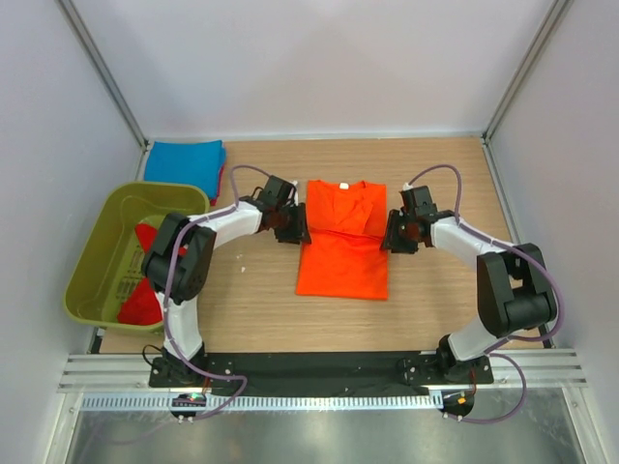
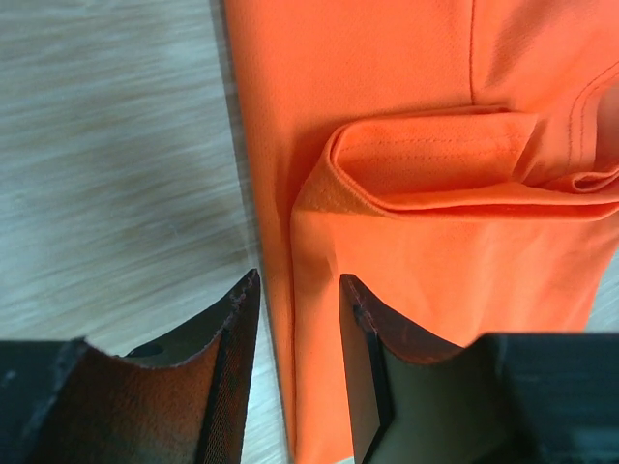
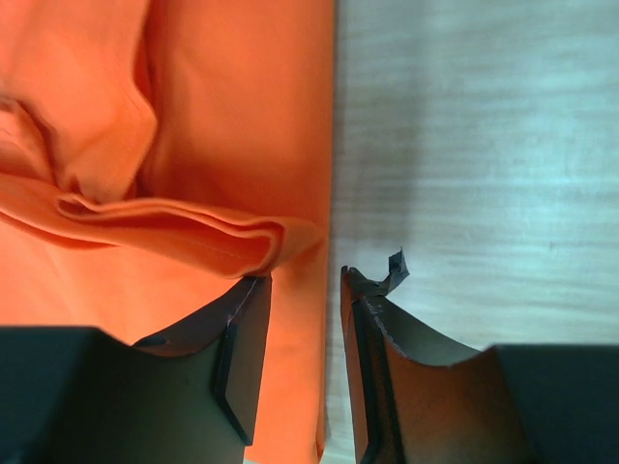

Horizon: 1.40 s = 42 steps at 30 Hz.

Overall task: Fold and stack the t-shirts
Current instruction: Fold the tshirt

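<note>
The orange t-shirt (image 1: 343, 246) lies on the surface (image 1: 242, 300), its white neck label (image 1: 342, 184) unreadable. The left fingers (image 2: 232, 329) and right fingers (image 3: 247, 329) stand parted, gripping nothing.

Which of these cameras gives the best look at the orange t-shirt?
The top external view: it shows the whole orange t-shirt, collar to hem. The left wrist view shows only one side edge and a folded sleeve; the right wrist view shows only the opposite edge and its fold.
</note>
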Tool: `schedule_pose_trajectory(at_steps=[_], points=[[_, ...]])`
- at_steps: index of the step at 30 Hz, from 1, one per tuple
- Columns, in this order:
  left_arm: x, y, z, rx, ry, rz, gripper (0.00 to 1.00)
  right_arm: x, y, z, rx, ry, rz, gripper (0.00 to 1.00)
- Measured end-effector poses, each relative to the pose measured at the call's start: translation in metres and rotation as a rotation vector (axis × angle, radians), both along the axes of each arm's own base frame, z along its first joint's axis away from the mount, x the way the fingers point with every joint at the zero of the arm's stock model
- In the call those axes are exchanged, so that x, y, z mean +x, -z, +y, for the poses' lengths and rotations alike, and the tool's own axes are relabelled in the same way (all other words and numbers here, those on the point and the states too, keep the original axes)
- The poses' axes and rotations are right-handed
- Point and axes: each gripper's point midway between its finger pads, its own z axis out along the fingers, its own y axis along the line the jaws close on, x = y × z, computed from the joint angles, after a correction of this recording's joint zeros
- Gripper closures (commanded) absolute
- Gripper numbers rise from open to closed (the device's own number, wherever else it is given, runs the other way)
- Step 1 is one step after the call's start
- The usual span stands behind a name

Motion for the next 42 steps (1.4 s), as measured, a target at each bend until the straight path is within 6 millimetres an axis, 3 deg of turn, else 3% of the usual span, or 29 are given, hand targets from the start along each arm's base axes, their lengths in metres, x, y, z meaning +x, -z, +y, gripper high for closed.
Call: schedule_pose_trajectory(at_steps=[6,19,36,40,42], points=[[0.006,0.000,-0.001,-0.022,0.025,-0.008,0.60,0.019,-0.006,0.003,-0.007,-0.043,-0.049,0.59],[0.020,-0.008,-0.016,-0.075,0.073,-0.037,0.61,0.026,0.000,0.007,0.000,-0.090,-0.056,0.67],[0.029,0.001,-0.016,-0.076,0.083,-0.030,0.61,0.036,-0.003,0.009,-0.005,-0.106,-0.076,0.65],[0.032,0.002,-0.019,-0.083,0.091,-0.031,0.75,0.038,-0.001,0.009,-0.008,-0.108,-0.073,0.73],[0.032,0.002,-0.019,-0.085,0.094,-0.029,0.88,0.038,-0.001,0.009,-0.010,-0.111,-0.074,0.86]])
